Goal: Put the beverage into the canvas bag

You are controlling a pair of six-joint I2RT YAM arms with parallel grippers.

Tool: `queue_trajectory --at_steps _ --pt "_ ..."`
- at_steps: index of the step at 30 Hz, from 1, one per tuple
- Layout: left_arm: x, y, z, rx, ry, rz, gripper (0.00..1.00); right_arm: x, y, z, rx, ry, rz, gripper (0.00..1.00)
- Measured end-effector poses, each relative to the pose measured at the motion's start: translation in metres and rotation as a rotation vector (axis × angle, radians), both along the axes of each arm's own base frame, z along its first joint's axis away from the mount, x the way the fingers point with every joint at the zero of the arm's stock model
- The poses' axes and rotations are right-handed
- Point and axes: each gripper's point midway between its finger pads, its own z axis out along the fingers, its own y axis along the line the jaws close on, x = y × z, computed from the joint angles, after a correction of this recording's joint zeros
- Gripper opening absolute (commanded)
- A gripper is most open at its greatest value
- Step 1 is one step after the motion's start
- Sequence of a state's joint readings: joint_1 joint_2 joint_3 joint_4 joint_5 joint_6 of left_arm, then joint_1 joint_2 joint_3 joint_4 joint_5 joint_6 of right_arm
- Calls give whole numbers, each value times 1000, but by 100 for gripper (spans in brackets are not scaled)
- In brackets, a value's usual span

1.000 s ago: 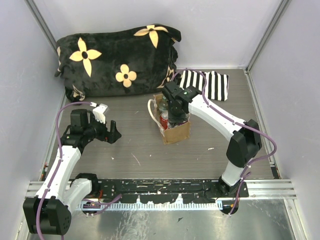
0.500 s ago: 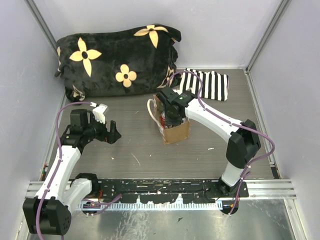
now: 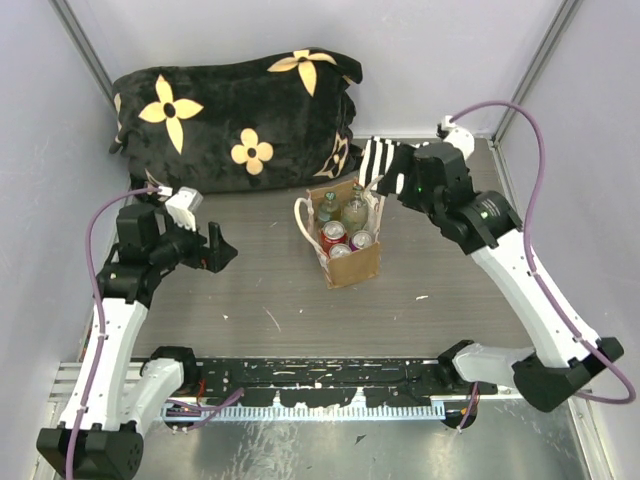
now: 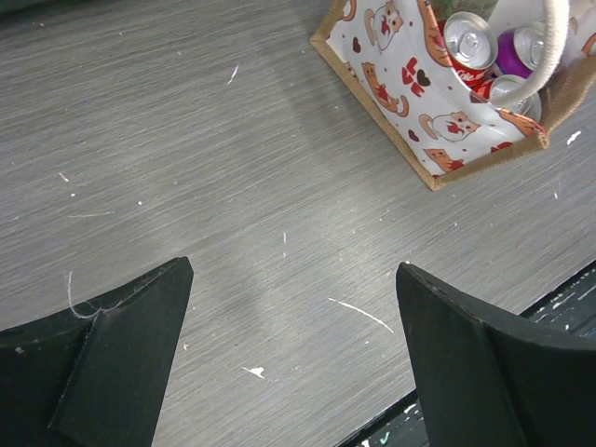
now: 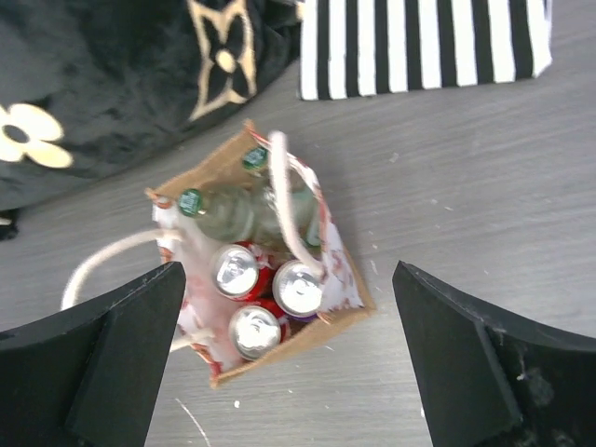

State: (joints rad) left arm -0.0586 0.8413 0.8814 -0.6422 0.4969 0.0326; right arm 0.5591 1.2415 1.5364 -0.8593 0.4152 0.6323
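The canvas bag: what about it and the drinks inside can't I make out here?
Right wrist view: the cans show mostly lids; walls of the canvas bag hide their labels.
Same view: lower halves of the bottles are hidden inside, with a cream handle crossing them.
Left wrist view: the bag is cut off by the frame's top-right corner.

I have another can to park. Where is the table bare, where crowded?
Bare: the strip between the bag and the front rail, and between the left gripper and the bag. Crowded: behind the bag, blanket and striped cloth.
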Motion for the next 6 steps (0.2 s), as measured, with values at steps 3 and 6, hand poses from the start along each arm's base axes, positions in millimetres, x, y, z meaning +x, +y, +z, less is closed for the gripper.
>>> queue_trajectory --at_steps 3,6 --pt "-7 -1 6 -17 -11 6 98 -10 -19 -15 -12 19 -37 100" --pt "-10 -3 11 -34 -21 3 98 -18 -25 -40 -36 68 -42 100"
